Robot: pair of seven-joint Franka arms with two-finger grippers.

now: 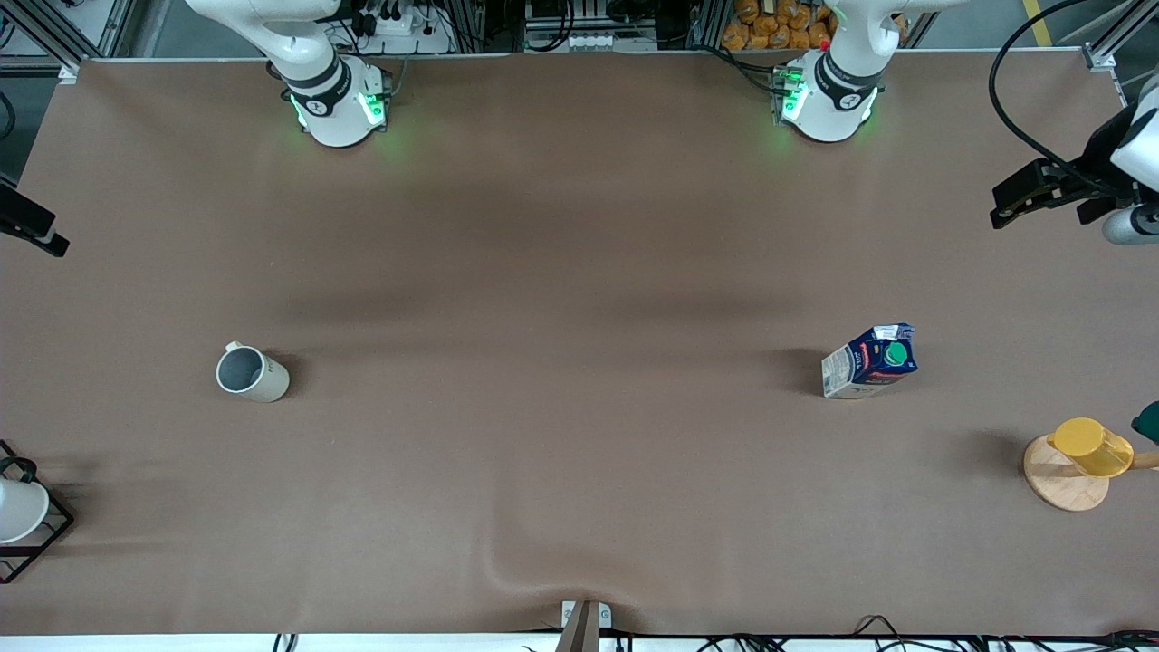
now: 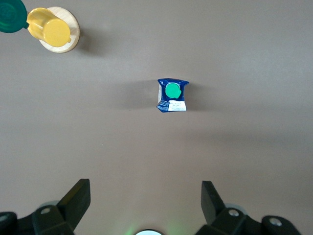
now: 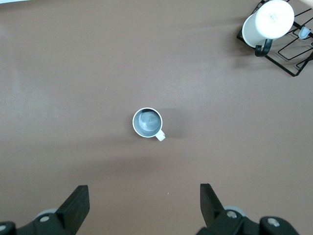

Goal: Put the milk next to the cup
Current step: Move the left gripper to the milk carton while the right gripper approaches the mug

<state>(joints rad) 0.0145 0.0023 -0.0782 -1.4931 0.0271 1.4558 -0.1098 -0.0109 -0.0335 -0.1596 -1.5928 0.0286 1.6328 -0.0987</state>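
Brown counter (image 1: 579,272): blue-and-white gable-top milk carton (image 1: 869,361) stands toward the left arm's end, well apart from the beige ceramic mug (image 1: 251,373). Both claws, left claw (image 2: 145,196) and right claw (image 3: 144,198), hang open above. Nothing grasped yet; left should descend onto the carton.

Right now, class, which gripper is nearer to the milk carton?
Left. The left gripper, open, hangs high over the table above the milk carton. The right gripper, also open, hangs over the beige mug, toward the right arm's end.

Your front camera looks down from high across the tabletop (image 1: 579,272), facing both bases. Each wrist camera looks straight down from high up; the left shares the milk (image 1: 869,362) (image 2: 172,95) with it, the right the cup (image 1: 252,373) (image 3: 147,123).
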